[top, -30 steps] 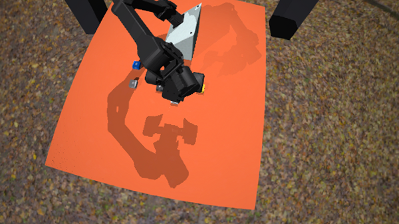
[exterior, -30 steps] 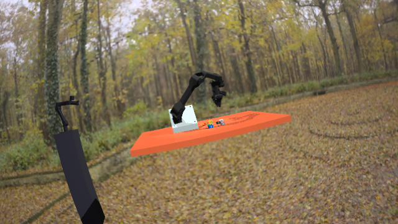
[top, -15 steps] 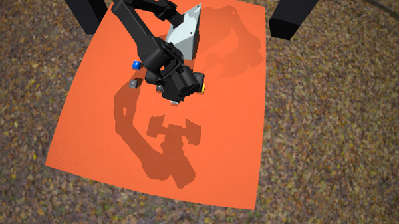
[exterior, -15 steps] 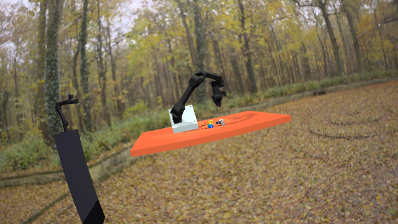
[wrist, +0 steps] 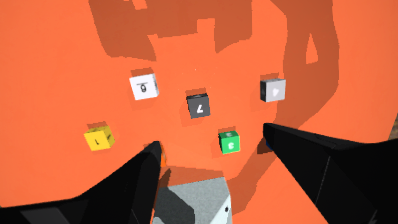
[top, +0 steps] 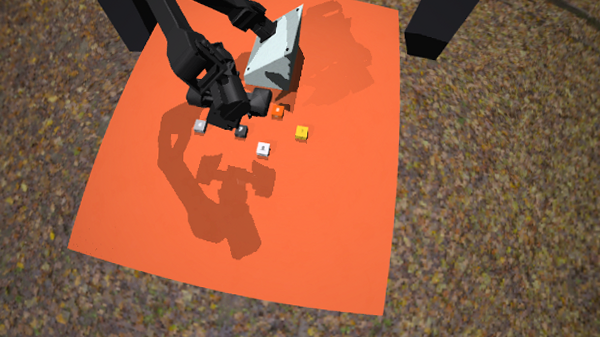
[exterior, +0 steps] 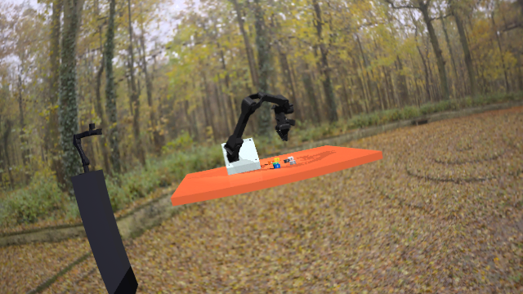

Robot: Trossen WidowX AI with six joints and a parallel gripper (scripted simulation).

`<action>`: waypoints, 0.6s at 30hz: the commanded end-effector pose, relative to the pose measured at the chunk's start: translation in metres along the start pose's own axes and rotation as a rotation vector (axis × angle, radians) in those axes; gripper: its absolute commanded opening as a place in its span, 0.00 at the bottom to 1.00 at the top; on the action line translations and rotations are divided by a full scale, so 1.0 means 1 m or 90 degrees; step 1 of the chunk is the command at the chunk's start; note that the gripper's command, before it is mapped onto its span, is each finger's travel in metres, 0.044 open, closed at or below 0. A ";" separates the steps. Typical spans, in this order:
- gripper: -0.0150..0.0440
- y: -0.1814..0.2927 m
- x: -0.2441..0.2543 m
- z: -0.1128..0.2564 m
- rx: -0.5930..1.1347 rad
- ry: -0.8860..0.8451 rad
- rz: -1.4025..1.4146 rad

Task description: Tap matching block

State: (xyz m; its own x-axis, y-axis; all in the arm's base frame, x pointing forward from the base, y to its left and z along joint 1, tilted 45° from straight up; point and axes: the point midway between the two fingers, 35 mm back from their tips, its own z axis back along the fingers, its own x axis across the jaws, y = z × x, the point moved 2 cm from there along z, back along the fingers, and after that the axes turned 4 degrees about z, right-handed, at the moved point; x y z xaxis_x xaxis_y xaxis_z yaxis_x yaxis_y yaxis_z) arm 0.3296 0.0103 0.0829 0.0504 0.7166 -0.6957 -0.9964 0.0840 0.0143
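The dark grey block shows a 7. The light grey block shows a 4, the green block a 3, and the yellow block a 1. The white block has an underlined digit, hard to read. The orange block and blue block are mostly behind the fingertips in the wrist view; their digits are unreadable. My gripper is open and empty, high above the blocks. It points down near the green block, which the top view hides.
The arm's pale base stands on the orange table behind the blocks. The arm's shadow falls across the table. Dark posts stand beyond the table.
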 end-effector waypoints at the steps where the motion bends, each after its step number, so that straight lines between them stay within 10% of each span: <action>1: 0.93 0.003 0.001 -0.002 0.003 0.004 0.009; 13: 0.93 0.003 0.001 -0.002 0.003 0.004 0.009; 18: 0.71 0.000 0.001 -0.060 0.002 0.004 0.008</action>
State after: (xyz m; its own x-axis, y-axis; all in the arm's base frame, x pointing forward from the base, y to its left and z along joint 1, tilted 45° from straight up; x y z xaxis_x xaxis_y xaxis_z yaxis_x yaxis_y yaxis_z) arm 0.3326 -0.0053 0.0609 0.0450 0.7219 -0.6905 -0.9980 0.0625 0.0003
